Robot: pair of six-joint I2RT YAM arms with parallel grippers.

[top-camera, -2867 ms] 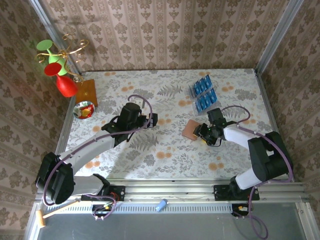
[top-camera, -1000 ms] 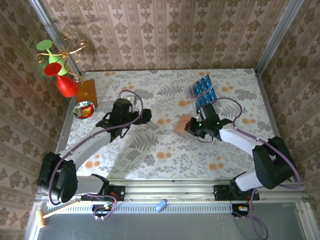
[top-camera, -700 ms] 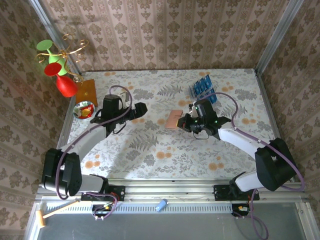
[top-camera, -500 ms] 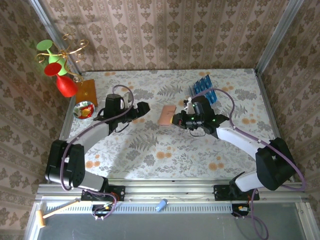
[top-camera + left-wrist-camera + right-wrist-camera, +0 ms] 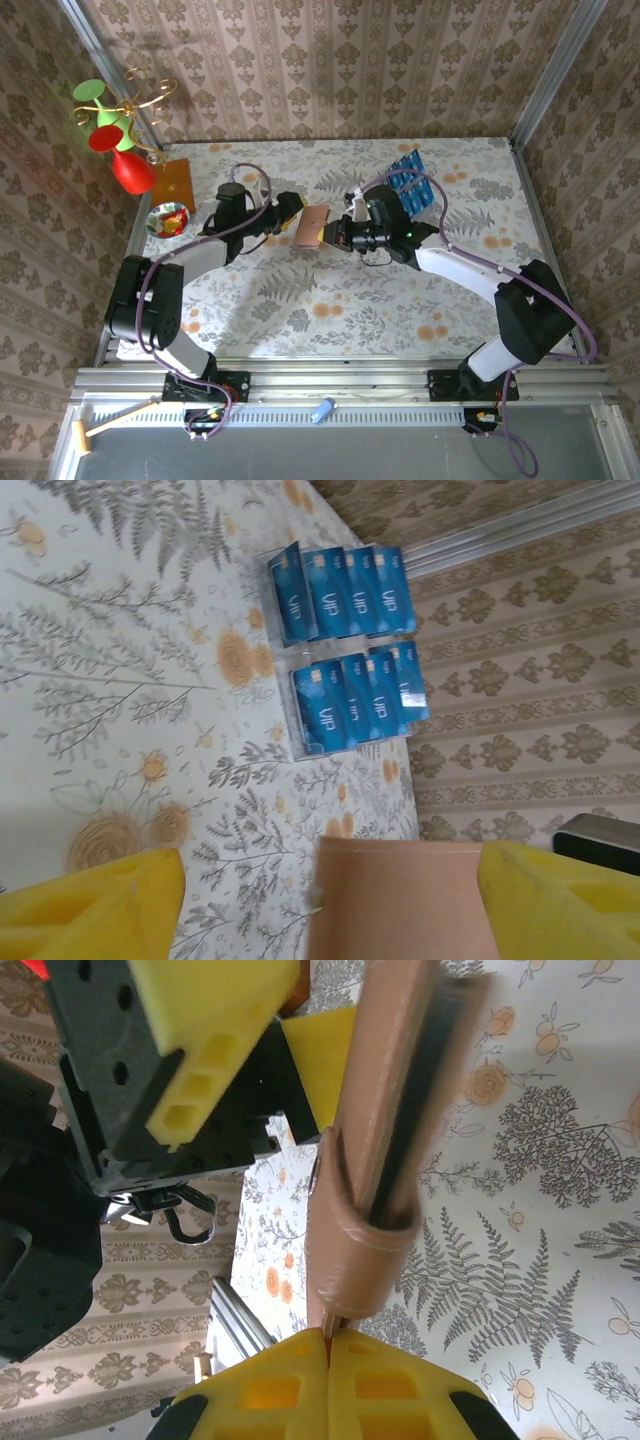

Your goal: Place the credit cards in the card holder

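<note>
Both arms converged mid-frame on the card holder (image 5: 312,224).
Right gripper (image 5: 335,232) pinched its edge; left gripper (image 5: 290,210) stood open astride it.

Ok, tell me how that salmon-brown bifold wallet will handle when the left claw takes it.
The salmon-brown leather-like bifold wallet probably flexes: its leaves gape apart above the fold, where the right claw pinches it. Likely light, since that small grip holds it on edge. Squeezed by the left claw, it may spring open afterwards.
</note>
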